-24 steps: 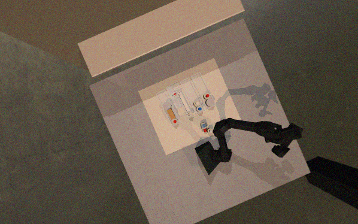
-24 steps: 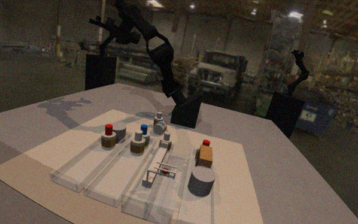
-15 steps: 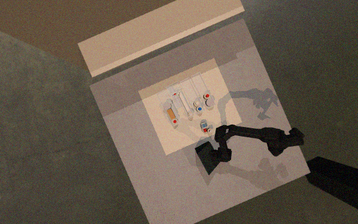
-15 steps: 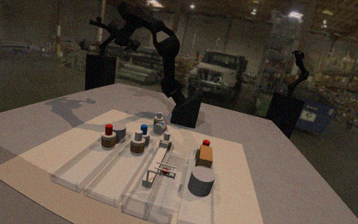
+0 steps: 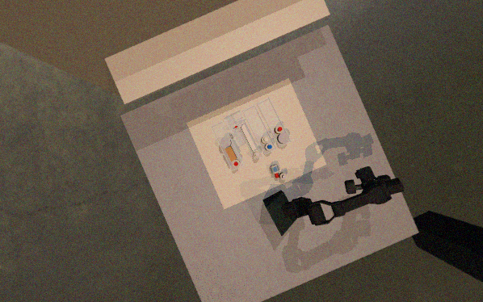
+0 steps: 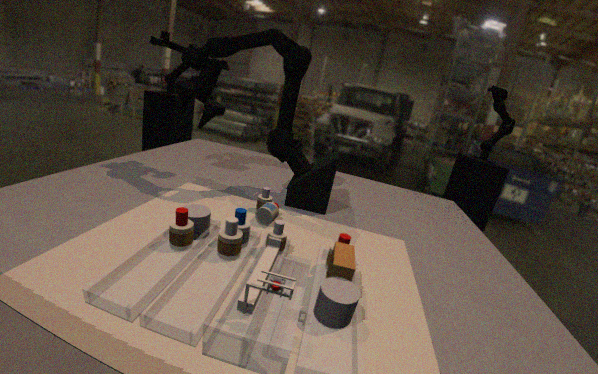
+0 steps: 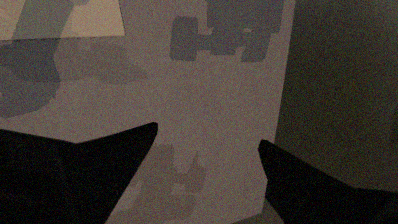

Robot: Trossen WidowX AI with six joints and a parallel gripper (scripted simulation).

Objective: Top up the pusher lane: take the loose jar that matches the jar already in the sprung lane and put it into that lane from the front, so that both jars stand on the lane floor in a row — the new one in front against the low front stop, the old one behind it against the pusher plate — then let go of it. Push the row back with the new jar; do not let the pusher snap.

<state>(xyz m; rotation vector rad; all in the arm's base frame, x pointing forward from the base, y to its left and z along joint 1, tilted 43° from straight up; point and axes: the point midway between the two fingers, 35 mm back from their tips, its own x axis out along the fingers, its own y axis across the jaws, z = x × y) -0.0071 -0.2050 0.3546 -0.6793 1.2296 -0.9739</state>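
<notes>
From the top we see a grey table (image 5: pixel 199 242) with a cream mat (image 5: pixel 216 178) on it, and on the mat four clear, box-walled lanes (image 5: pixel 252 121) side by side. Small round jars sit at the lane mouths: a red-capped one (image 5: pixel 279 129), a blue-capped one (image 5: pixel 269 147), a pale one (image 5: pixel 263 140). Just off the lanes, toward the arm's base (image 5: pixel 274 206), a jar lies on its side (image 5: pixel 274 168); which loose jar matches the lane jar we cannot tell here. The matte black arm reaches away from the mat, its gripper (image 5: pixel 357 179) near the table's edge, well apart from every jar.

The exterior view shows what the top flattens: the jars are squat brown cylinders with thin necks, the tipped jar (image 6: pixel 267 213) has a blue band, and an upright grey-capped jar (image 6: pixel 277 235) stands at the mouth of the lane holding a wire pusher frame (image 6: pixel 272 285). An orange block (image 6: pixel 343 257) and a plain grey cylinder (image 6: pixel 336 301) stand beside that lane. The gripper (image 6: pixel 167 42) hangs high above the table's far side.

At the wrist, two dark, blunt fingers stand spread wide over bare grey table, nothing between them; a mat corner (image 7: pixel 95 20) shows, no jars
</notes>
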